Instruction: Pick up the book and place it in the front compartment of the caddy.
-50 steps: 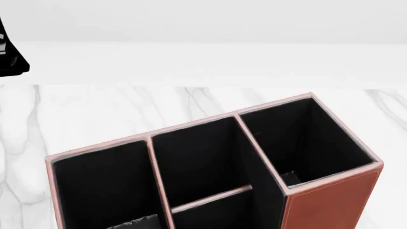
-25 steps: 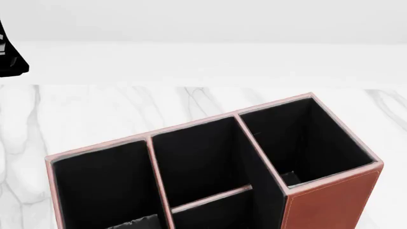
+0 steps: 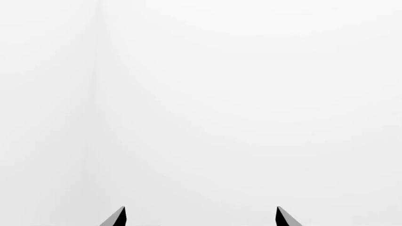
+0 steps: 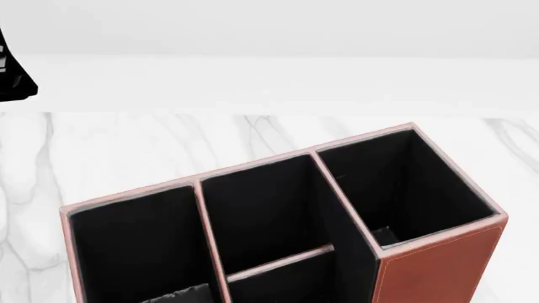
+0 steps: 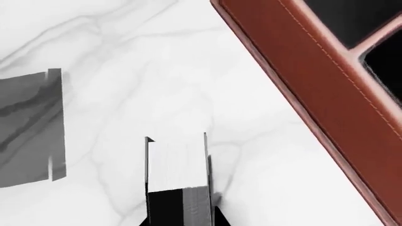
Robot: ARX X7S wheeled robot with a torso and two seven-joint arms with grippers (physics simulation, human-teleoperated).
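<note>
Right wrist view, nearest item: the thin rectangular book with black cover and white page edges (image 5: 177,181) stands between the right gripper (image 5: 179,219) fingers, apparently clamped, above the white marble-veined desk (image 5: 125,70). Contact of the pads is cut off by the picture's edge, so the grip is a judgement. Beyond it runs the outer wall of the reddish-brown leather-look caddy with black lining (image 5: 326,89), apart from the book.

Head view: the caddy (image 4: 438,265) sits at the near edge of the desk (image 4: 126,145); every visible cell holds no book, including what I take to be the small front compartment (image 4: 286,281). Neither book nor right gripper appears here.

Left wrist view: the left gripper (image 3: 199,219) shows two tips spread apart, holding nothing, facing blank white.

Assessment: pick-up appears done; carrying over and lowering into the front compartment remain.
</note>
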